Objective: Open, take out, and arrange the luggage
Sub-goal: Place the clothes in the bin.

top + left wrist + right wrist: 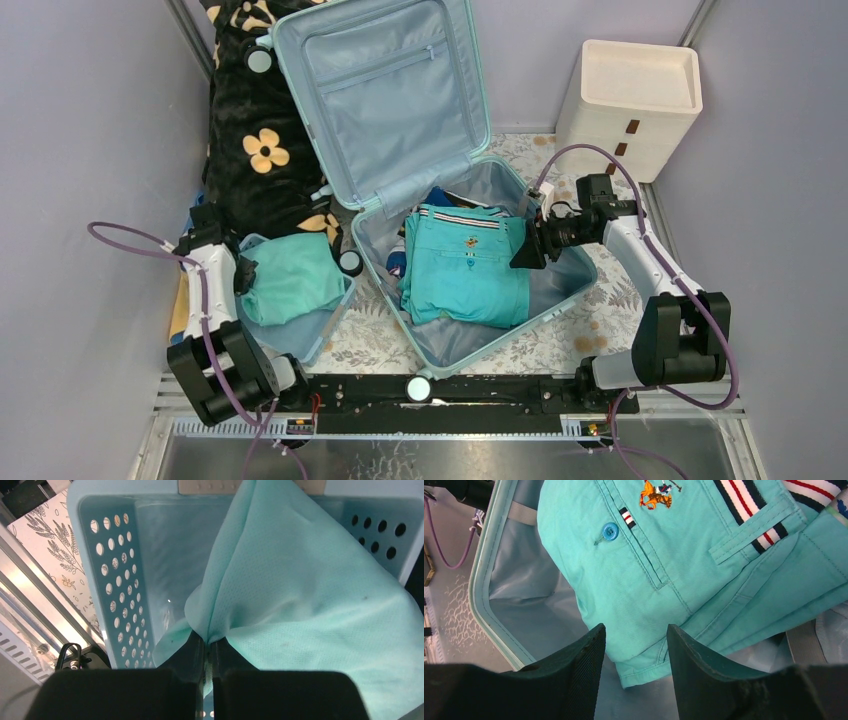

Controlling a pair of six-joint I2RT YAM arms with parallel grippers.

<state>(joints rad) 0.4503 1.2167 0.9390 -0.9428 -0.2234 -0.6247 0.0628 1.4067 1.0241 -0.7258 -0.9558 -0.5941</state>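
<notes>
L gripper closest: jaws pinched shut on mint cloth, which drapes over basket at near-left corner of tabletop. R gripper abt half open, holding nothing, just over teal shorts inside suitcase. Suitcase lies open mid-tabletop, lid tipped up twd far edge.

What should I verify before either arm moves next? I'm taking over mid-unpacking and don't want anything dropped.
1. luggage lid raised, contents reachable: ok.
2. left gripper shut on the mint garment: ok.
3. Mint garment hanging inside the basket: ok.
4. right gripper open above the teal shorts: ok.
5. Teal shorts gripped: not ok, fingers apart.
6. What lies under the shorts: cannot tell.
</notes>
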